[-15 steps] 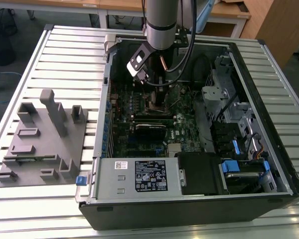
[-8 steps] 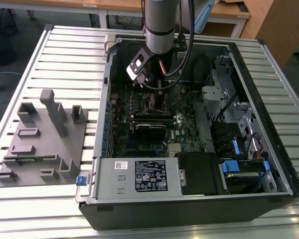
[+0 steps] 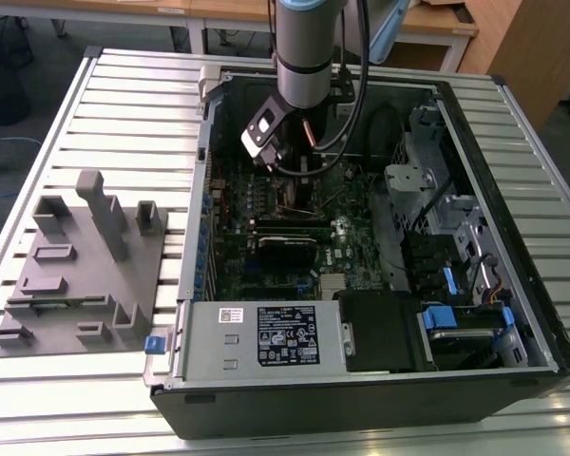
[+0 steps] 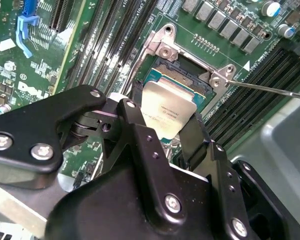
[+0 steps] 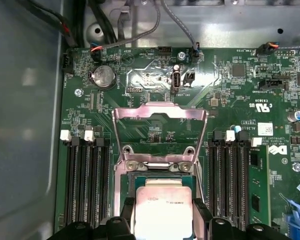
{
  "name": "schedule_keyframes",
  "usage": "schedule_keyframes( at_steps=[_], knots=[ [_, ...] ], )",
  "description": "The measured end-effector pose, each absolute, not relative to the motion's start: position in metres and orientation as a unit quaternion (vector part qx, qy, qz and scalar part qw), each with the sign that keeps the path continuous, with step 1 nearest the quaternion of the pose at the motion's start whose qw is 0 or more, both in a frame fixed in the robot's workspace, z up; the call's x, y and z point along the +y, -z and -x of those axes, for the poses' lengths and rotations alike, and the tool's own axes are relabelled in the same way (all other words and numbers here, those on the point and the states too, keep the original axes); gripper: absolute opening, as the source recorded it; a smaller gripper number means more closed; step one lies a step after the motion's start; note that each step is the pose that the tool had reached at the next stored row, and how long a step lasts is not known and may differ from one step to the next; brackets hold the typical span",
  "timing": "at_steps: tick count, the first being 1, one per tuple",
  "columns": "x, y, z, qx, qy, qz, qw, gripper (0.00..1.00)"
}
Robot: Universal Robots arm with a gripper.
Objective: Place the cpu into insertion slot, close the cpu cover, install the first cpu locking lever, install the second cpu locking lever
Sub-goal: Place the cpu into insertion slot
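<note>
Second wrist view: the gripper (image 4: 166, 122) has its black fingers (image 4: 138, 131) clamped on two opposite edges of the cpu (image 4: 168, 111). The chip hangs slightly tilted just over the insertion slot (image 4: 176, 76); I cannot tell if they touch. In the first wrist view the cpu cover (image 5: 160, 112) stands swung open off the slot. In the exterior view the arm (image 3: 304, 47) reaches down into the open computer case (image 3: 361, 380) on the slatted surface (image 3: 123, 95).

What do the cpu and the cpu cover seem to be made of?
The cpu: probably a metal top, dull silver and matte, with an even soft sheen. The cpu cover: probably thin sheet steel, bright and glossy; it glints in the light and its frame looks thin.
</note>
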State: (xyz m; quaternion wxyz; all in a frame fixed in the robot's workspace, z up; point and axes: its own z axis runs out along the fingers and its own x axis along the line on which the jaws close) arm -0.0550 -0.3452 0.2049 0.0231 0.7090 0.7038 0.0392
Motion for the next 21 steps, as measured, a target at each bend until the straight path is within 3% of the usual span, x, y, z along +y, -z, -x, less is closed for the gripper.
schedule_keyframes(
  at_steps=[21],
  knots=[
    [-0.3407,-0.1974,0.055,0.694,-0.04,-0.718,0.023,0.54]
  ],
)
